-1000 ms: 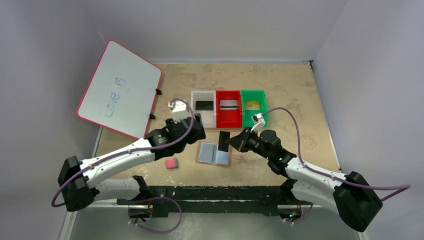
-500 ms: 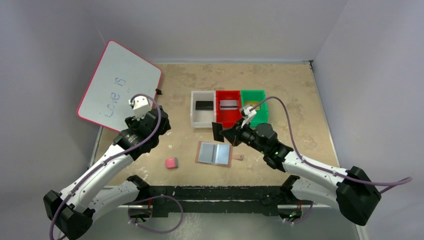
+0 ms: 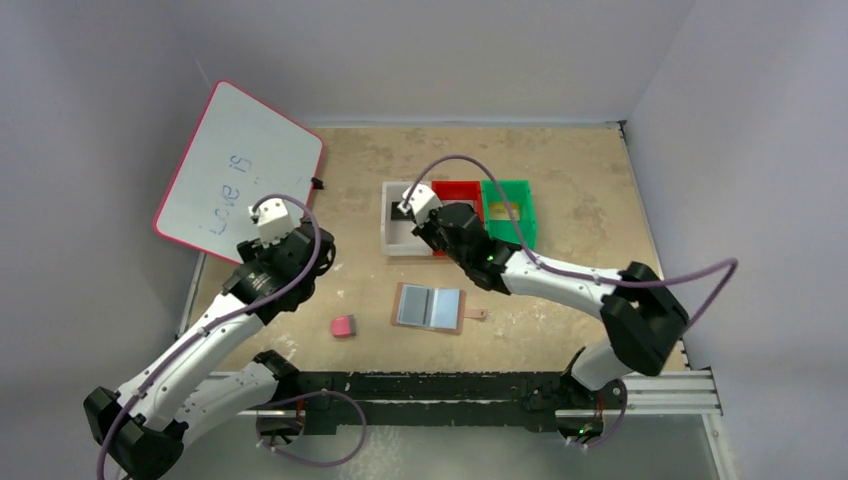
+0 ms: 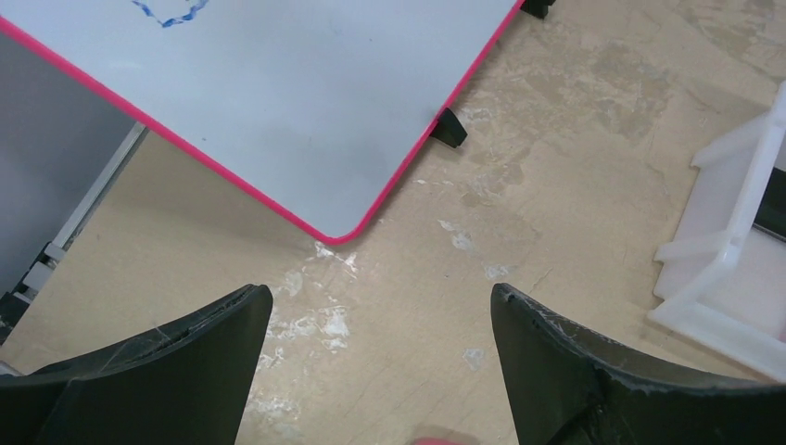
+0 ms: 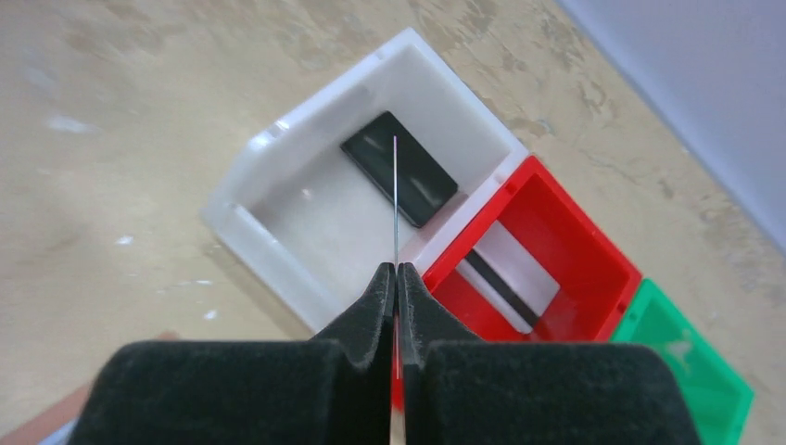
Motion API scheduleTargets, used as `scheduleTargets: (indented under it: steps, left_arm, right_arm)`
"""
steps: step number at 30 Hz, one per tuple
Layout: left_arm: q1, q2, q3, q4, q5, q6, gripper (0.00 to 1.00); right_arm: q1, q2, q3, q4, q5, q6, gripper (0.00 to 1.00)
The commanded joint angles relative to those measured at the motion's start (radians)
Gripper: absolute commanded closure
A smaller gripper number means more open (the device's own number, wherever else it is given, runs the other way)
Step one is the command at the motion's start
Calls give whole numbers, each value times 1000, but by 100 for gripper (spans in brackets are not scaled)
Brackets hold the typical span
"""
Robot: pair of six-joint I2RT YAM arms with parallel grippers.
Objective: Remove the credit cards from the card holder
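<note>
The tan card holder (image 3: 430, 307) lies open on the table, its pale blue sleeves facing up and its snap tab on the right. My right gripper (image 5: 396, 269) is shut on a thin credit card (image 5: 396, 204), seen edge-on, above the white bin (image 5: 269, 232). A black card (image 5: 422, 185) lies in that bin. In the top view the right gripper (image 3: 418, 226) hangs over the bin's right side. My left gripper (image 4: 380, 297) is open and holds nothing; in the top view it (image 3: 305, 262) hovers over bare table left of the holder.
A red bin (image 5: 593, 241) holds a silver card with a dark stripe (image 5: 514, 278). The green bin (image 3: 508, 190) beside it holds a gold card (image 3: 505, 211). A pink-edged whiteboard (image 3: 240, 180) leans at the back left. A pink eraser (image 3: 343, 326) lies left of the holder.
My right arm has carried the card from above the holder back and left to over the white bin. My left arm has drawn back left toward the whiteboard, its jaws a little wider.
</note>
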Motion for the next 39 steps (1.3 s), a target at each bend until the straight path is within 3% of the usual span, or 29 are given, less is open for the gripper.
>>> scheduleTargets:
  steps: [1,8,15,25,39]
  left_arm:
    - [3,-98,28,-29,-81,-38,11]
    - [3,-215,-8,6,-67,-25,11]
    - [4,-187,3,-7,-63,-27,11]
    - [3,-198,3,-9,-65,-27,11]
    - [4,-216,6,-21,-80,-41,11]
  right_arm:
    - [12,102,134,-54,118,-224,100]
    - [15,239,250,-97,143,-359,100]
    - [18,337,310,-79,195,-449,100]
    - [27,328,360,-102,244,-415,100]
    - [25,397,417,-1,148,-496,100]
